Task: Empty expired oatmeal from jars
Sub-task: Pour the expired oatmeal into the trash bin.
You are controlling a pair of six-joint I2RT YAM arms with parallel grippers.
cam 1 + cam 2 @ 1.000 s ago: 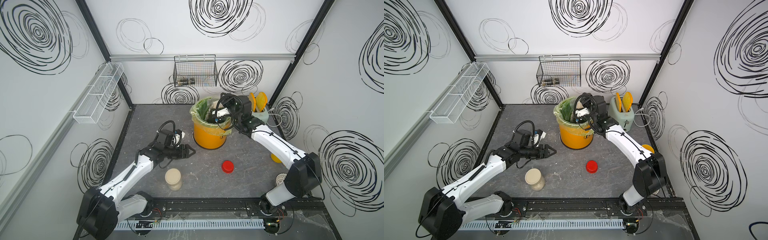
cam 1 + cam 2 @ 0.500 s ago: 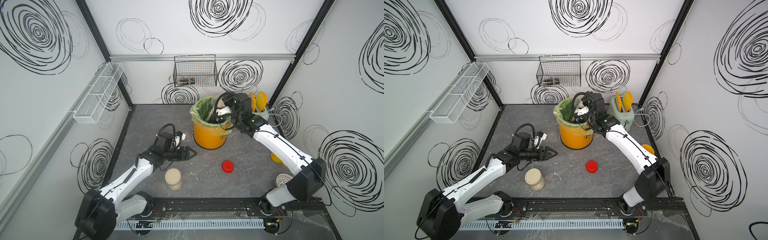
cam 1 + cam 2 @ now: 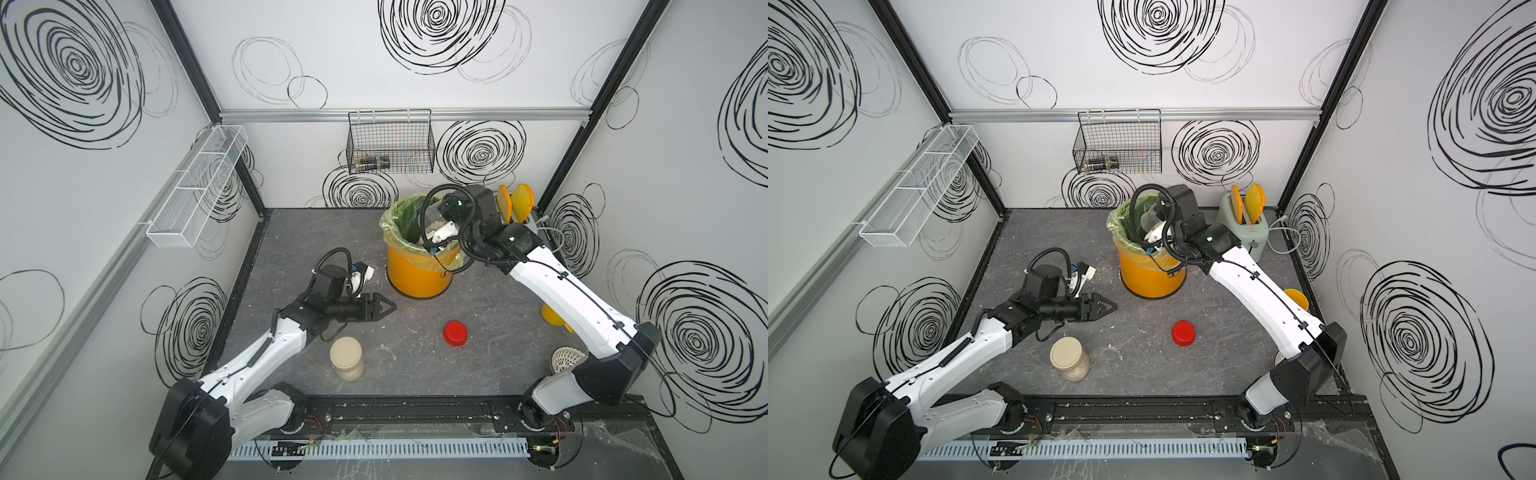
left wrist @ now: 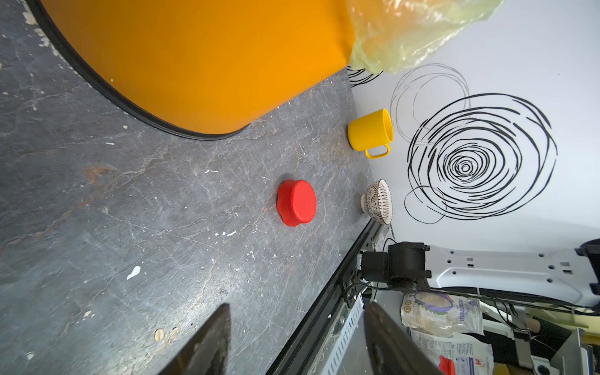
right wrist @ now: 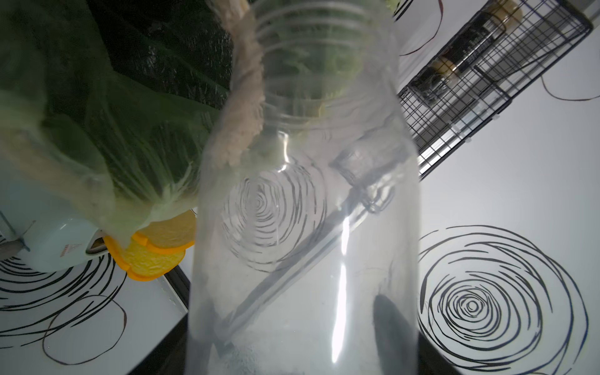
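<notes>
The right gripper (image 3: 435, 232) is clamped on the body of the clear jar (image 5: 302, 227); in the right wrist view one dark finger (image 5: 386, 319) shows through the wall. The jar is tipped with its open mouth over the green liner (image 3: 395, 222) of the yellow bin (image 3: 415, 276). A ribbon of oatmeal (image 5: 246, 107) runs along one wall and out through the neck, and the rest of the jar looks bare. The left gripper (image 4: 293, 337) hangs low over the table (image 4: 130, 211) beside the bin, jaws spread, nothing between them. The lidded jar (image 3: 347, 358), filled with oatmeal, stands upright near the left arm, apart from that gripper. The red cap (image 3: 455, 333) lies on the table between the arms.
</notes>
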